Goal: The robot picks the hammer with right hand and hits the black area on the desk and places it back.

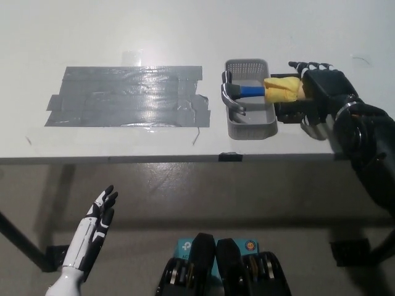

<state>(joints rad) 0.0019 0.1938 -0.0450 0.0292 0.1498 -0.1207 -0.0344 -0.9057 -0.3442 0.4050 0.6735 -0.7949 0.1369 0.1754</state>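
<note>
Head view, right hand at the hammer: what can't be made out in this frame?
- Whether the right hand has closed on the hammer: the black hand covers the handle's end.
- The end of the handle: hidden behind the hand and the yellow wrap.
- What the black patch beside the tray is: the hand and its shadow cover part of it.
- The left hand hangs low, below the desk; its arm is cut off by the bottom edge.

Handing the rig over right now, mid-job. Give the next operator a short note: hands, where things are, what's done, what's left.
Right hand: open, over the hammer's yellow-wrapped handle end, not gripping yet.
Left hand: open, resting below the table edge at lower left.
Hammer: lying across the grey basket, head on its left rim, handle sticking out to the right.
Grey taped area: left of the basket.
Done: reach to the handle.
Left: grasp, lift, strike the tape, return hammer.
</note>
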